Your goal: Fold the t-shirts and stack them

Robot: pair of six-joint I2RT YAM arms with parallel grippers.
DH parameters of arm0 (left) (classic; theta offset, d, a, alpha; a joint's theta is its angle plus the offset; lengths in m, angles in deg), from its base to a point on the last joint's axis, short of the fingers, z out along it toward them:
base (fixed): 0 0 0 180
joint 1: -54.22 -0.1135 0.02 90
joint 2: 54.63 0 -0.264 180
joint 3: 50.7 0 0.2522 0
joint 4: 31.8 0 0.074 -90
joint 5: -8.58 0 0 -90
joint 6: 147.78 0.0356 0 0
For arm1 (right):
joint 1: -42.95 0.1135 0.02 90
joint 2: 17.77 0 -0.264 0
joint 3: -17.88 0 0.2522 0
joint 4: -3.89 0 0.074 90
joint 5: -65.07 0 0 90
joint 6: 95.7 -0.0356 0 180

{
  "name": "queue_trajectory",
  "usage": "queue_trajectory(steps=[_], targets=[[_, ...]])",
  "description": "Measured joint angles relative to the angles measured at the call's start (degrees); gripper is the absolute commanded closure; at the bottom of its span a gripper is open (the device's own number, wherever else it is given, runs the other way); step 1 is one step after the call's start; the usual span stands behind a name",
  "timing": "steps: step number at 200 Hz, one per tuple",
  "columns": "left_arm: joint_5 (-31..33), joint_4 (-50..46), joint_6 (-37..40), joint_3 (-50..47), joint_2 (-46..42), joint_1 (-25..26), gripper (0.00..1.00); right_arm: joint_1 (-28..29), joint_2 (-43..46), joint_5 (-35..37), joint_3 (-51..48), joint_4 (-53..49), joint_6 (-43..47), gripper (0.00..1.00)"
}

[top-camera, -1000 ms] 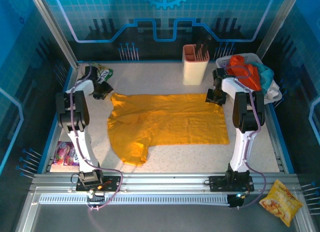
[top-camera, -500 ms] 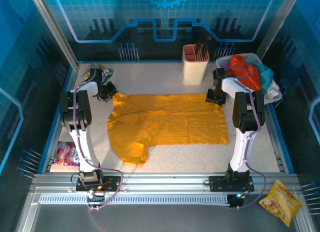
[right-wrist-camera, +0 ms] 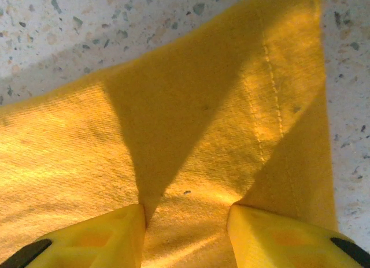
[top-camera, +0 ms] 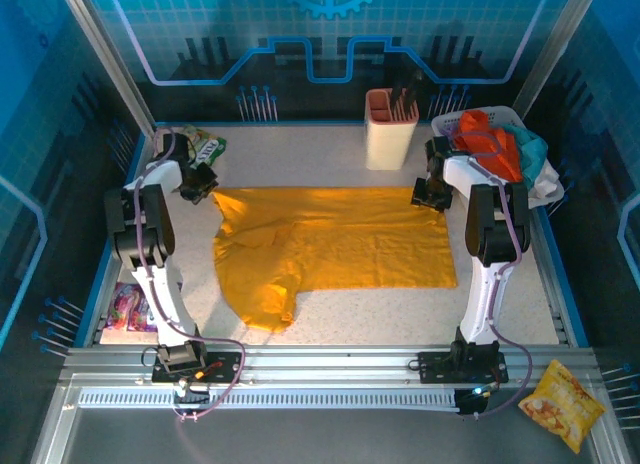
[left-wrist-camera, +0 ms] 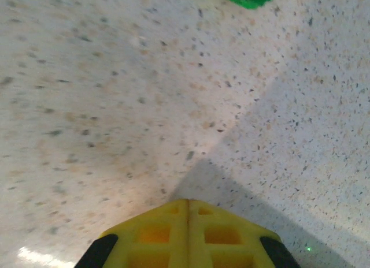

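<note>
The table (top-camera: 380, 314) carries the mustard-yellow t-shirt (top-camera: 340, 244), which lies spread across its middle between the two arms. The step in hand appears to be taking both far corners so that the far edge can be drawn over into a first fold.

You have the right gripper (top-camera: 431, 194) at the far right corner. In the right wrist view its fingers (right-wrist-camera: 98, 236) stand apart with the corner lying flat between them, not pinched. Close them there, well inside the stitched hem, so the cloth cannot slip out.

The left gripper (top-camera: 197, 182) sits at the far left corner. In the left wrist view its pads (left-wrist-camera: 167, 233) are shut, and the top view shows the corner drawn out to a point at them, so it holds the tip of the cloth. It is pulling the corner to the left. Lift only when both corners are held, and raise both evenly.

The t-shirt is soft, matte and mostly flat. Its right edge is straight. Its left part is creased, with a rounded lobe reaching toward the near left.

More garments, an orange-red t-shirt (top-camera: 490, 144) and a teal t-shirt (top-camera: 527, 149), are heaped in the white basket (top-camera: 448, 121) at the far right.
</note>
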Motion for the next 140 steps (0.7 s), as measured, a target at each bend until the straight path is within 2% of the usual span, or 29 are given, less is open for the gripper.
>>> queue_trajectory(steps=[11, 40, 52, 60, 94, 140], targets=[[0.4, -0.8, 0.0, 0.0, -0.3, -0.3, 1.00, 0.0, 0.0, 0.1, 0.0, 0.0, 0.0, 0.55], [1.9, -2.3, 0.4, 0.1, -0.4, -0.3, 0.74, 0.0, 0.0, 0.2, 0.0, 0.0, 0.0, 0.56], [2.9, -2.5, 0.6, 0.2, -0.4, -0.5, 0.59, -0.1, 0.2, 0.4, -0.3, 0.2, 0.0, 0.56], [3.5, -2.8, 1.1, 0.2, -0.4, -0.7, 0.53, -0.1, 0.3, 0.5, -0.4, 0.3, 0.0, 0.56], [5.0, -4.0, 1.4, 0.2, -1.5, -0.9, 0.51, -0.2, 1.5, 0.5, -2.3, 2.0, 0.0, 0.53], [5.7, -4.2, 1.4, -1.9, -8.9, 0.7, 0.51, 0.0, 2.2, -0.2, -2.6, 2.3, 0.2, 0.40]])
